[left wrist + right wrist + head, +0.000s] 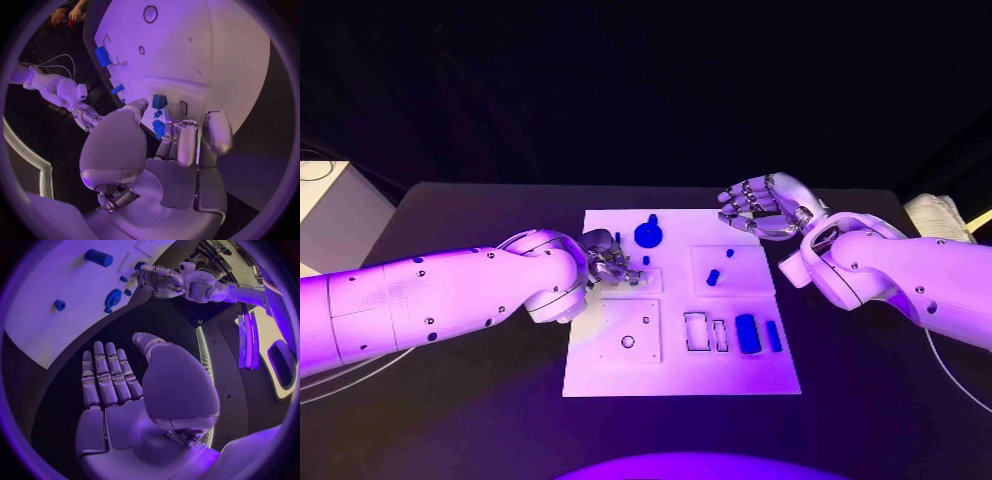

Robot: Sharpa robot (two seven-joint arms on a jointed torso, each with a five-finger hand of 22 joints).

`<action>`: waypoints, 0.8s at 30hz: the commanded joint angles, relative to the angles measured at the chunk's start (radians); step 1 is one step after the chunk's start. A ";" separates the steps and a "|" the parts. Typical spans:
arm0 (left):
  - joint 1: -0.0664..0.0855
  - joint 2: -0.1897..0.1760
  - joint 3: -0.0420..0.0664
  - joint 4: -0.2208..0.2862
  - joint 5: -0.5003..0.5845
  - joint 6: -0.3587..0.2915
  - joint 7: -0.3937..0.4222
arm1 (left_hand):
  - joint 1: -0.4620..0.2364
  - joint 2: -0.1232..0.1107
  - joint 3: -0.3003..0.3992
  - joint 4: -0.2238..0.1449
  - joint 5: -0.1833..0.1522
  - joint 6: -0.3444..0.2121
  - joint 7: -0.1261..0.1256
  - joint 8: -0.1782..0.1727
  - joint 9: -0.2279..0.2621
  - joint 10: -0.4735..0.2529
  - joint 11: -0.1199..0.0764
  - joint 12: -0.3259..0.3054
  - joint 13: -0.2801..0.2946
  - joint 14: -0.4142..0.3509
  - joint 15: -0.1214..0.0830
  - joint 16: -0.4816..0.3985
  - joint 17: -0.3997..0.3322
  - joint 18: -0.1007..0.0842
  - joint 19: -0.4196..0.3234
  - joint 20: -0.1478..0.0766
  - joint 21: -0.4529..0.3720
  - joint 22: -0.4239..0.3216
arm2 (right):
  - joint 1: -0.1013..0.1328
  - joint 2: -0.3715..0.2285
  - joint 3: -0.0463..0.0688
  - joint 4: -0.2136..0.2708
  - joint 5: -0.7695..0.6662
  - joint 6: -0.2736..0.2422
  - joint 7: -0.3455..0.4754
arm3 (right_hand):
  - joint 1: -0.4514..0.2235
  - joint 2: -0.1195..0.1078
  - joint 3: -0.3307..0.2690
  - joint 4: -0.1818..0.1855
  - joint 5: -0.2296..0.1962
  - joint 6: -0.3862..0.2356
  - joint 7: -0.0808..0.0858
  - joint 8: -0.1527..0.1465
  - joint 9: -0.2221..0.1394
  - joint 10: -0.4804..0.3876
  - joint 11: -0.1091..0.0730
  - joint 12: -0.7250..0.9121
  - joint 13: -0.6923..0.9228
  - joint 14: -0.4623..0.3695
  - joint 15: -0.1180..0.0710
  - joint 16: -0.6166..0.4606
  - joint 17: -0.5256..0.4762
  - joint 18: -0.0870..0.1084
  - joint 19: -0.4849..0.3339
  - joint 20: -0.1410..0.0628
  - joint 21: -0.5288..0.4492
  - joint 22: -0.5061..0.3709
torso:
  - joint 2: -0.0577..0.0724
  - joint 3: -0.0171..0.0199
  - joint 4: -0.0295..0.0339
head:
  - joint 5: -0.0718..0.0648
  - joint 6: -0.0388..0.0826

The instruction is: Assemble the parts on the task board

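Observation:
The white task board (678, 372) lies mid-table. On it are a large blue part (648, 234) at the far end, a short blue peg (713, 277) in the middle, and a blue cylinder (747, 333) beside a blue bar (773, 336) at the near right. My left hand (606, 258) is at the board's left edge. Its thumb and fingers (177, 131) are part open over a small blue part (159, 101), and another blue piece (159, 128) sits just beside them. My right hand (764, 205) hovers over the board's far right corner, its fingers (106, 375) slightly bent and close together, holding nothing.
Outlined recesses (704, 332) and a square plate with a round hole (629, 341) mark the board's near half. A white box (336, 215) stands off the table's left side. Bare black tabletop (473, 400) surrounds the board.

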 commanded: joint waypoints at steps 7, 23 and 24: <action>-0.001 0.006 0.000 -0.002 -0.005 0.057 -0.013 | 0.063 0.022 0.042 -0.002 0.012 -0.003 -0.021 0.058 -0.014 -0.002 -0.019 0.045 0.014 0.035 -0.019 0.014 0.078 -0.017 0.005 -0.009 0.011 0.009 | 0.000 -0.001 0.000 0.003 -0.008 0.005 0.014 | 0.001 0.000 0.002 -0.005 -0.002 0.006 0.061 -0.004 -0.001 0.007 -0.002 -0.004 -0.001 -0.003 0.007 -0.005 -0.001 -0.005 -0.009 0.000 -0.003 -0.002 | -0.001 -0.0002 0.0009 | -0.003 -0.007; -0.001 0.020 0.000 -0.013 -0.004 0.063 -0.020 | 0.079 0.039 0.084 0.000 0.009 0.001 -0.030 0.087 -0.028 0.002 -0.028 0.067 0.021 0.038 -0.027 0.020 0.084 -0.019 0.008 -0.016 0.018 0.017 | 0.000 -0.003 0.000 0.005 -0.008 0.006 0.014 | 0.001 0.000 0.002 -0.005 -0.002 0.006 0.061 -0.004 -0.001 0.007 -0.002 -0.004 -0.001 -0.003 0.007 -0.005 -0.001 -0.005 -0.009 0.000 -0.003 -0.002 | 0.000 -0.0003 0.0002 | -0.006 -0.011; -0.001 0.021 0.000 -0.014 -0.004 0.062 -0.020 | 0.078 0.042 0.087 0.000 0.009 0.000 -0.030 0.088 -0.030 0.001 -0.028 0.068 0.021 0.038 -0.027 0.020 0.084 -0.019 0.008 -0.016 0.018 0.017 | 0.000 -0.003 0.000 0.005 -0.008 0.006 0.014 | 0.001 0.000 0.002 -0.005 -0.002 0.006 0.061 -0.004 -0.001 0.007 -0.002 -0.004 -0.001 -0.003 0.007 -0.005 -0.001 -0.005 -0.009 0.000 -0.003 -0.002 | 0.000 -0.0003 -0.0001 | -0.006 -0.011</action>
